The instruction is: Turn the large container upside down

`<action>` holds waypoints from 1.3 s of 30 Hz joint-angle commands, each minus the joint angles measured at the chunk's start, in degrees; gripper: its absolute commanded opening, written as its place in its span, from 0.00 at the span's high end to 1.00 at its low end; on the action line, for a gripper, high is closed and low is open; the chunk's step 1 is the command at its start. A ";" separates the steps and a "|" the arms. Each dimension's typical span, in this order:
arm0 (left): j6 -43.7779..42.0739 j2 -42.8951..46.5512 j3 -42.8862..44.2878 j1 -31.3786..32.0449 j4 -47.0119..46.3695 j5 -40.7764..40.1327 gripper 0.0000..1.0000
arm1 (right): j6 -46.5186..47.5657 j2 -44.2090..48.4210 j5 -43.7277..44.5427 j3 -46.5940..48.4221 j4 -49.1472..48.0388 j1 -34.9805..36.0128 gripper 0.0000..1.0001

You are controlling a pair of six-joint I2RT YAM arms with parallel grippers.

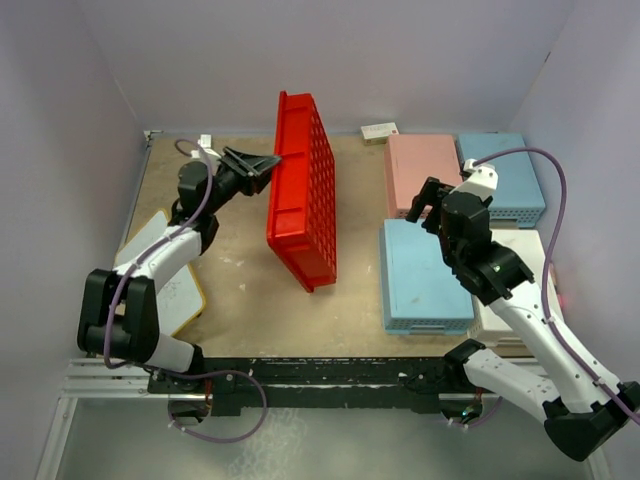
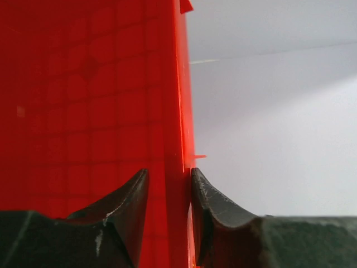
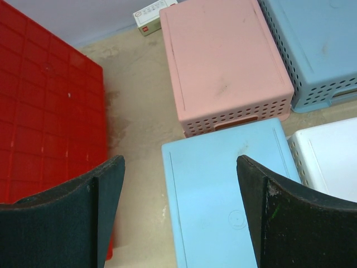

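The large container is a red tray that stands on one long edge mid-table, nearly vertical, its grid-ribbed underside facing right. My left gripper is opening on its upper rim from the left. In the left wrist view the red wall fills the left half, and the rim sits between the two fingers of the left gripper. My right gripper is open and empty, hovering apart from the tray over the baskets. In the right wrist view this gripper shows wide-open jaws, with the tray's underside at the left.
Overturned baskets fill the right side: pink, light-blue, a second light-blue and white. A small white box lies by the back wall. A white board lies at the left.
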State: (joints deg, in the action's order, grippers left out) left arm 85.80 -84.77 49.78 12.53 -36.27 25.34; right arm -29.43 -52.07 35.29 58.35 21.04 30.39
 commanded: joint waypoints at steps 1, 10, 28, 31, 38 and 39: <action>-23.33 1.65 1.28 -5.48 27.50 -0.53 0.64 | -0.48 0.50 1.95 0.92 -1.00 -0.08 0.17; -46.50 4.99 12.16 -6.65 54.43 -18.19 0.46 | -0.98 -1.04 0.69 1.10 -1.78 -0.07 0.17; -54.98 17.08 16.67 -6.56 63.55 -50.04 0.31 | -1.16 -8.76 -5.63 2.96 -1.66 -0.40 0.00; -51.02 18.81 16.61 -6.56 64.97 -51.85 0.30 | -2.80 -15.03 -14.74 5.06 2.58 -4.03 0.00; -54.04 21.13 15.79 -6.56 67.29 -51.40 0.29 | -6.95 -20.74 -29.56 4.43 1.77 -8.95 0.00; -55.18 21.27 15.67 -6.51 67.70 -51.19 0.29 | -6.85 -20.41 -29.39 4.26 1.41 -8.95 0.00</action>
State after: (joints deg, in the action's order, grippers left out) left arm 33.47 -64.84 65.76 5.80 29.69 -24.29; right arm -34.11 -75.00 12.27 62.15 23.79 21.21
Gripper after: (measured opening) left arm 0.707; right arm 0.997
